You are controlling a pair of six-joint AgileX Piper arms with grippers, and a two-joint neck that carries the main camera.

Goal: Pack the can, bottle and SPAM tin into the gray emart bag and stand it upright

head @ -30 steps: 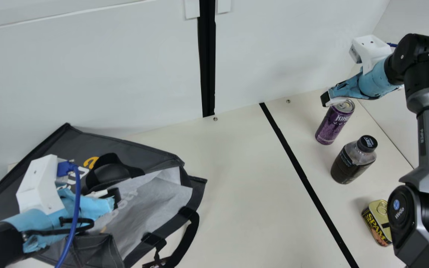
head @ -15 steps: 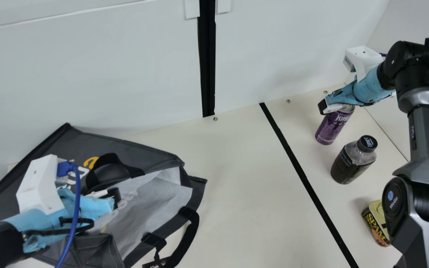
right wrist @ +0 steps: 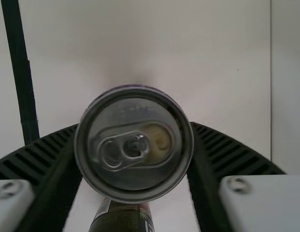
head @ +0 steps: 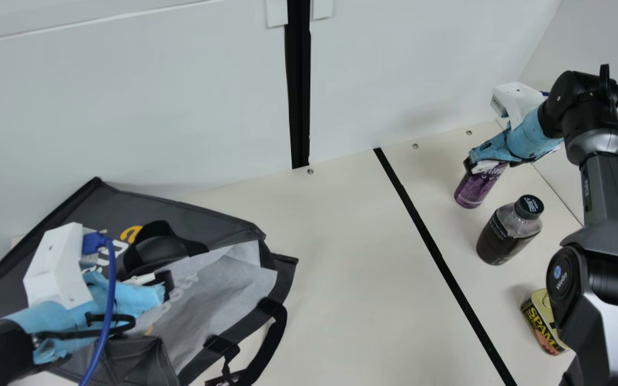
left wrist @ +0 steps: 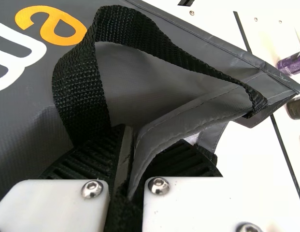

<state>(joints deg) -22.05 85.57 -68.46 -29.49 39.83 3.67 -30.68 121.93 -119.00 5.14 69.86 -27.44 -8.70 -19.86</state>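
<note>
My left gripper [head: 163, 285] is at the gray bag [head: 180, 214], which lies slumped at the left with its pale lining showing. In the left wrist view my left gripper [left wrist: 128, 169] is shut on the bag's edge [left wrist: 183, 121], beside the black handle strap [left wrist: 82, 92]. My right gripper [head: 478, 163] is around the upper part of the upright purple can [head: 475, 187]. In the right wrist view its ribbed fingers, with my right gripper [right wrist: 134, 145] shut on the can [right wrist: 125, 179], press its two sides. The dark bottle [head: 505, 236] stands in front of the can, the SPAM tin [head: 542, 321] nearer the table's front.
A white wall [head: 207, 107] rises behind the table [head: 352, 279]. A black tape line [head: 432, 244] runs between the bag and the three items. My right forearm passes close to the bottle and covers part of the SPAM tin. A loose handle [head: 269, 348] trails off the bag.
My right gripper has come down over the can's top, and its arm has shifted left. The left gripper, bag, bottle and tin have kept their places.
</note>
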